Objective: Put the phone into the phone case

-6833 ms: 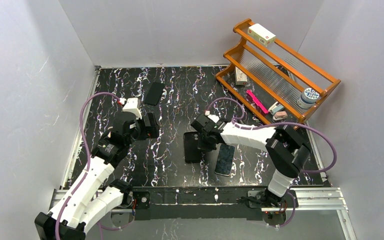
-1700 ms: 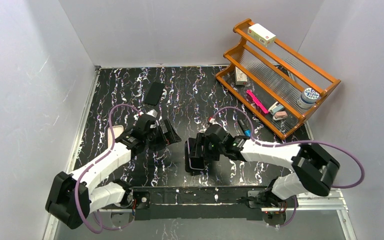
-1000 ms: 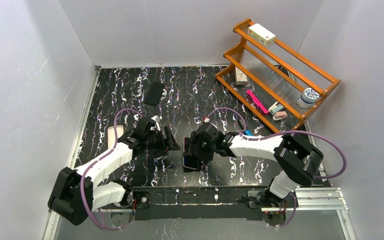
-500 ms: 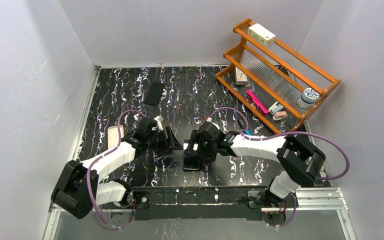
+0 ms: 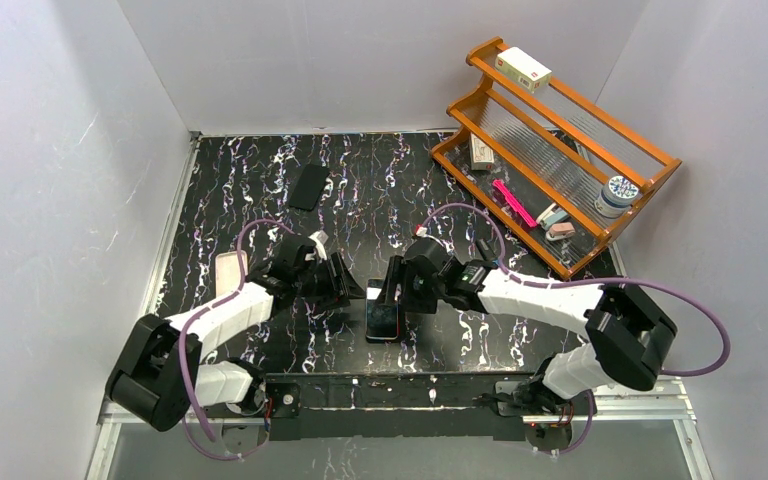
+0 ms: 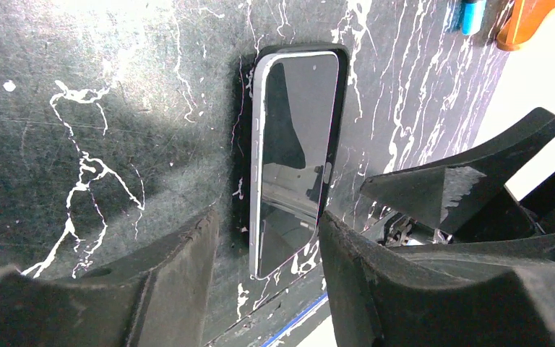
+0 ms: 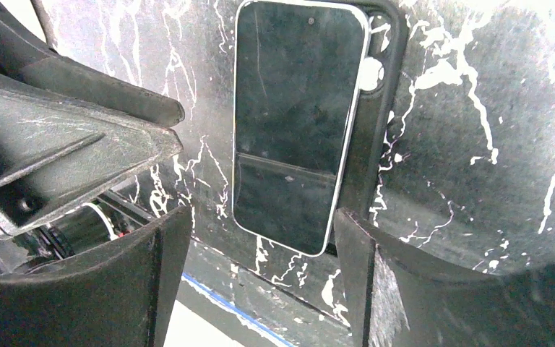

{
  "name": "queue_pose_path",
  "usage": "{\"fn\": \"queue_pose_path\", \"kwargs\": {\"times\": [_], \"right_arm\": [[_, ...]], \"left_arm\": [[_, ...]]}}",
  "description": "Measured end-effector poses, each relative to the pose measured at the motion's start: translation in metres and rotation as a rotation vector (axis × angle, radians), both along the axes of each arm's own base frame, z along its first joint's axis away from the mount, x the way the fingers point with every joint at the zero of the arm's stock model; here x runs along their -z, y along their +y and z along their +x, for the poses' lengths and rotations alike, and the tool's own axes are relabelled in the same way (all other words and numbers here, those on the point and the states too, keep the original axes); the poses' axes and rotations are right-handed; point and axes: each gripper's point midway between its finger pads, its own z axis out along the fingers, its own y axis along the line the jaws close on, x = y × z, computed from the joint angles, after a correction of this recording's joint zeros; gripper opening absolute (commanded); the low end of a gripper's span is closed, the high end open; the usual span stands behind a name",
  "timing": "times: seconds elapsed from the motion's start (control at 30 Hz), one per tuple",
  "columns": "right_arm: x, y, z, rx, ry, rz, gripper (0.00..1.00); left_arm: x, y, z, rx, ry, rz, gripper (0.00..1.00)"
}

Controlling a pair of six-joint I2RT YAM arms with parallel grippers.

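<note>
Okay, top view: the phone (image 5: pixel 384 320) now lies flat near the front edge of the table (image 5: pixel 260 180). The right gripper (image 5: pixel 396 290), which was on it a second ago, has let go and backed off, and the left gripper (image 5: pixel 348 288) has closed in opposite. Left wrist: jaws apart, straddling the phone without touching it; its silver edge looks proud of the phone case (image 6: pixel 342 87). Right wrist: jaws apart too, case rim and camera cutout exposed along one side — so you've laid it in, probably not seated; pressing remains.
</note>
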Motion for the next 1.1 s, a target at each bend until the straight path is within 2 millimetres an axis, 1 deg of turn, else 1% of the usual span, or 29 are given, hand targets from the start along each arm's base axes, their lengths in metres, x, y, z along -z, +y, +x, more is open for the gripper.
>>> {"fn": "queue_pose_path", "kwargs": {"times": [0.17,0.3,0.43,0.6,0.73,0.87,0.97,1.1], "right_arm": [[0.001,-0.004,0.005,-0.04,-0.032,0.003,0.69],[0.011,-0.013,0.007,-0.049,-0.012,0.022,0.63],[0.022,-0.022,0.006,-0.046,0.023,0.047,0.58],[0.028,-0.027,0.005,-0.05,0.055,0.083,0.57],[0.027,-0.025,0.005,-0.065,0.053,0.12,0.56],[0.027,-0.024,0.004,-0.072,0.045,0.155,0.53],[0.03,-0.025,0.001,-0.073,0.052,0.17,0.48],[0.033,-0.024,0.0,-0.064,0.055,0.189,0.46]], "left_arm": [[0.009,0.0,0.0,-0.002,0.025,0.011,0.53],[0.017,0.001,-0.001,-0.005,0.053,0.024,0.53],[0.018,-0.001,0.001,-0.008,0.047,0.017,0.53],[0.024,-0.002,0.001,-0.012,0.06,0.017,0.52],[0.03,-0.005,-0.001,-0.002,0.086,0.012,0.49],[0.032,-0.015,-0.009,0.036,0.098,0.012,0.47],[0.033,-0.022,-0.012,0.062,0.107,0.011,0.36],[0.037,-0.028,-0.018,0.084,0.119,0.022,0.31]]}}
